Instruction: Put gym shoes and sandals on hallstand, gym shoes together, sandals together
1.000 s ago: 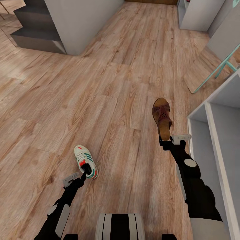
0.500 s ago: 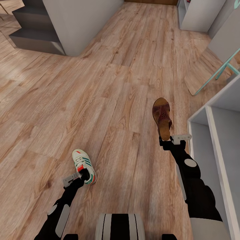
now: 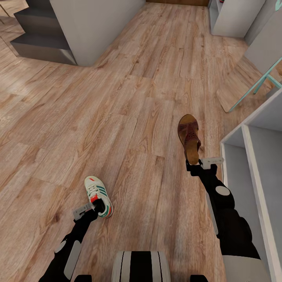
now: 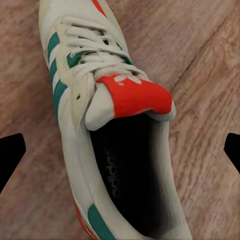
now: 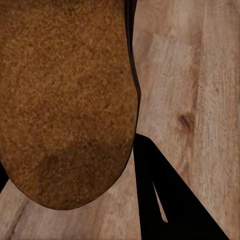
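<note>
So the right gripper (image 3: 192,164) is clamped on the heel end of a sandal (image 3: 189,138), carrying it toe-forward just above the corridor floor (image 3: 129,102); in the right wrist view the tan footbed (image 5: 65,100) sits right against a dark finger (image 5: 150,175), so that grasp looks solid. The left gripper (image 3: 98,206) is at the heel of a gym shoe (image 3: 98,195), and its wrist view looks straight down into the shoe's opening (image 4: 127,165) with the red tongue (image 4: 132,95) ahead and the two fingertips (image 4: 10,155) far out on either side. It's not pinching the shoe's collar, just hanging over it, and the shoe is resting on the planks. Step-wise I'd say this is the carry phase for the sandal only; the left gripper is still open and hasn't grasped its shoe yet. The pale hallstand (image 3: 250,156) is right beside the right arm, so my guess is the next move is swinging the sandal over onto a shelf or the bench top, leaving room beside it for its partner, and then bringing the sneaker across, which is the longer reach.
</note>
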Robot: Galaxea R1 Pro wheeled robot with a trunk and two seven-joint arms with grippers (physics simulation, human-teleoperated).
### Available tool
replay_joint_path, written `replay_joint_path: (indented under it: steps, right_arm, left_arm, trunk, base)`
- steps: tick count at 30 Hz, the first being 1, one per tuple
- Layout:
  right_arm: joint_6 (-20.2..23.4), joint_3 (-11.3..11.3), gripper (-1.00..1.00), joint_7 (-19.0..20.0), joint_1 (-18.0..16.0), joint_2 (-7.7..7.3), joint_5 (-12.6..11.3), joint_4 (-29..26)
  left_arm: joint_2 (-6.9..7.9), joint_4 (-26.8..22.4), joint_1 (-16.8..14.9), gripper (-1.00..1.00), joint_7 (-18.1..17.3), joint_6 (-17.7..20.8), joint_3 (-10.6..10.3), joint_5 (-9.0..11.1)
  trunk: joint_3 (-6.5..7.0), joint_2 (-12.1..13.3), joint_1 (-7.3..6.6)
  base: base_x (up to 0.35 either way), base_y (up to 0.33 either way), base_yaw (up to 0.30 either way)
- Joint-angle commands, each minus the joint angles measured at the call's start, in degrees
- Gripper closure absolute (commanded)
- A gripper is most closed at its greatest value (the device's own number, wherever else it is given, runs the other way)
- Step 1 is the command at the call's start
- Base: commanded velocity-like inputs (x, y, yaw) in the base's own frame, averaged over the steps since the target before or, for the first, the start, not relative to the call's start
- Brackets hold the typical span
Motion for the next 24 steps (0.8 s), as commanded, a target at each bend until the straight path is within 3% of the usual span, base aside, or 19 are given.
replay_joint_path:
  steps: [1,24]
  right_arm:
    - [0.32,-0.12,1.00,0.55,-0.04,0.07,0.40,-0.09]
    - [0.27,0.15,1.00,0.55,-0.06,0.07,0.39,-0.15]
  left_arm:
    - [-0.04,0.03,-0.03,-1.00,-0.51,0.06,0.21,0.46]
    - [0.39,0.02,-0.02,-1.00,-0.56,0.03,0.19,0.38]
  trunk:
    - [-0.03,-0.01,-0.01]
    - [-0.03,-0.01,-0.01]
  base:
    - [0.000,0.000,0.000]
    - [0.000,-0.022,0.000]
